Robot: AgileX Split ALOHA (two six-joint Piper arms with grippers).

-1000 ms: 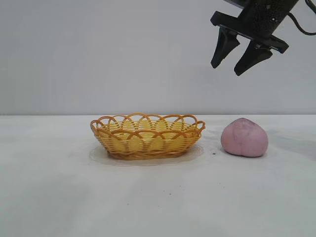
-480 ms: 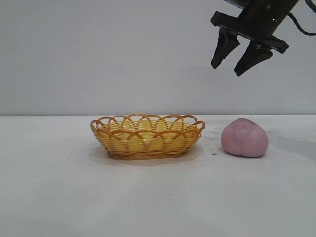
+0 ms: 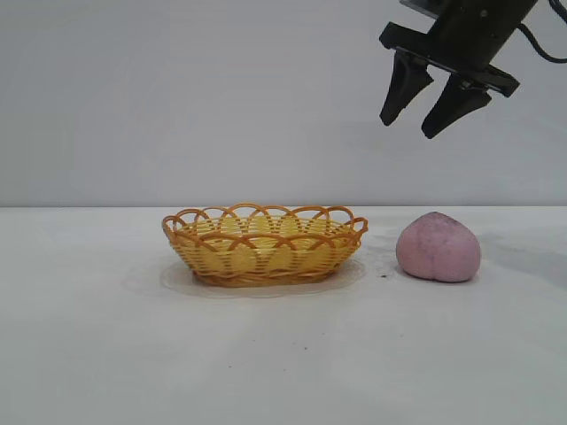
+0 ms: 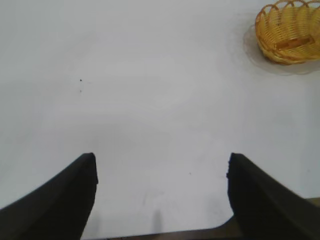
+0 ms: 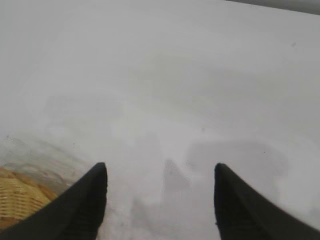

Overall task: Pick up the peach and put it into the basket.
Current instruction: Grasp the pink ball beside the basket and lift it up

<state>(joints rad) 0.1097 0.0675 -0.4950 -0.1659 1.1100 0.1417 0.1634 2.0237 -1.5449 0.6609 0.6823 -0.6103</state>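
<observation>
A dull pink peach (image 3: 438,247) rests on the white table, a short way right of the yellow-orange wicker basket (image 3: 264,243), which holds nothing that I can see. High above the peach, near the top of the exterior view, my right gripper (image 3: 408,129) hangs open and empty, fingers pointing down. Its wrist view shows bare table between the open fingers (image 5: 159,172) and a corner of the basket (image 5: 17,195); the peach is out of that view. The left gripper (image 4: 161,162) is open and empty over bare table, with the basket (image 4: 290,30) far off.
The white table (image 3: 283,354) stretches wide around both objects. A thin clear mat or wet ring (image 3: 350,276) lies under the basket. The table's near edge (image 4: 165,235) shows beneath the left gripper. A plain grey wall stands behind.
The right gripper has dropped very slightly; the left gripper has moved sideways and a little up; nothing else has moved.
</observation>
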